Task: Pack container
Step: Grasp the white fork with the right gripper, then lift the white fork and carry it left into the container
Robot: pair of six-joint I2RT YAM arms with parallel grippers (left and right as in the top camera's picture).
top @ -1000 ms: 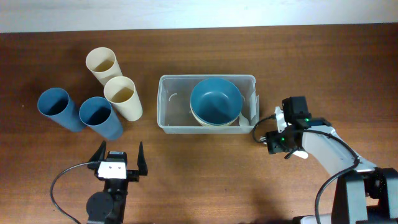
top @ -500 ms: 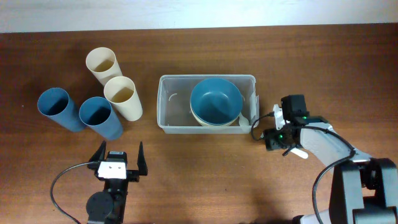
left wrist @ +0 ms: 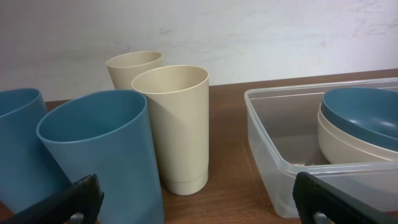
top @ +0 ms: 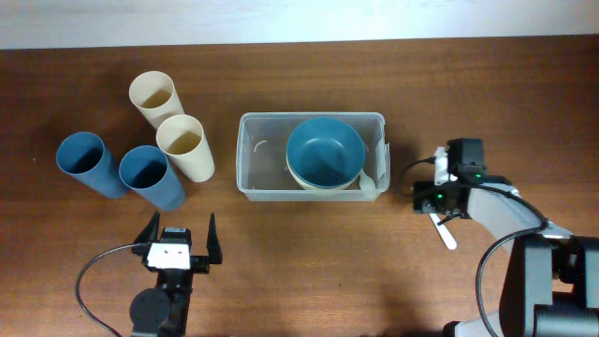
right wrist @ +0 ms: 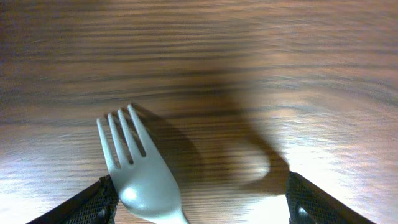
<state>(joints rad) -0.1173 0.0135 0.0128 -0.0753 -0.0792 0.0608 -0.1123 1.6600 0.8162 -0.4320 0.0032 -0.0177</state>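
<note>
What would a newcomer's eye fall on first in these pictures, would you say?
Most likely the clear container in the middle of the table, with a blue bowl nested in a cream bowl toward its right end. Next, two cream cups and two blue cups stand clustered to its left. A white fork lies on the table between the fingers of the open right gripper.
</note>
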